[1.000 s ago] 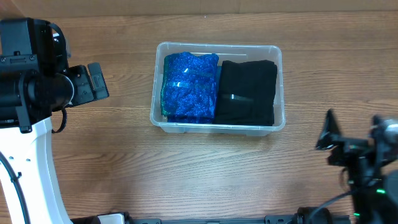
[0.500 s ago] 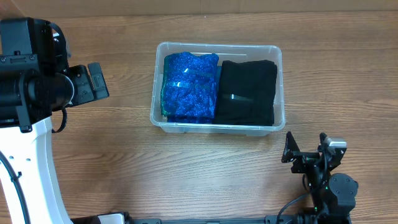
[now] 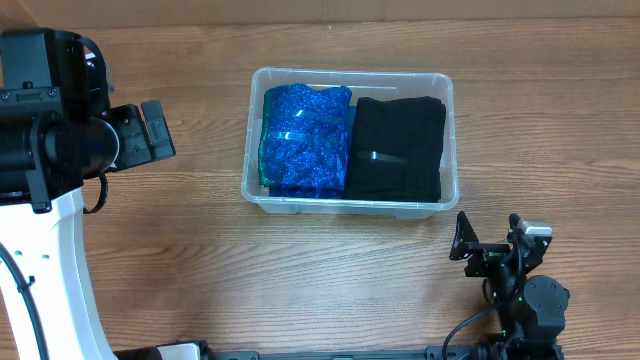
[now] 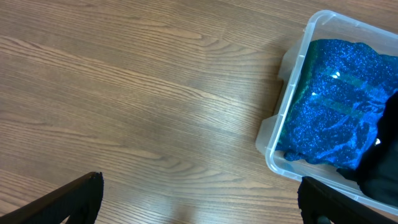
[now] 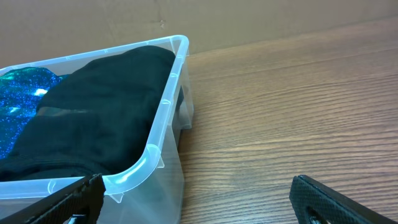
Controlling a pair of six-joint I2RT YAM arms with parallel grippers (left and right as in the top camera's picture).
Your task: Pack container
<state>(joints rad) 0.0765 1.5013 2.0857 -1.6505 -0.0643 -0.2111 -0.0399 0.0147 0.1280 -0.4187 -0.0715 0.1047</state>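
A clear, see-through rectangular plastic container (image 3: 350, 207) with rounded corners is sitting on the wooden counter (image 3: 300, 285), a little above and right of the middle of the overhead frame. Inside it, a folded glittering blue cloth (image 3: 305, 138) is filling the left half and a folded black cloth (image 3: 397, 148) is filling the right half. The two are lying side by side and touching along the middle.

The left gripper (image 3: 158, 130) is hanging at the left edge of the overhead frame, well apart from the container. In the left wrist view its jaws are standing released and wide apart, with one dark finger (image 4: 74, 199) in the lower left corner and the other in the lower right corner. Only bare counter is lying between them. The container's rim is showing at the right edge of that view, with the blue cloth inside.

The right gripper (image 3: 490, 243) is sitting low in the lower right of the overhead frame, near the container's lower right corner but not touching it. Its jaws are also standing released and holding nothing, and the right wrist view is showing a fingertip in each lower corner. There the container is filling the left side, with the black cloth heaped to its rim.
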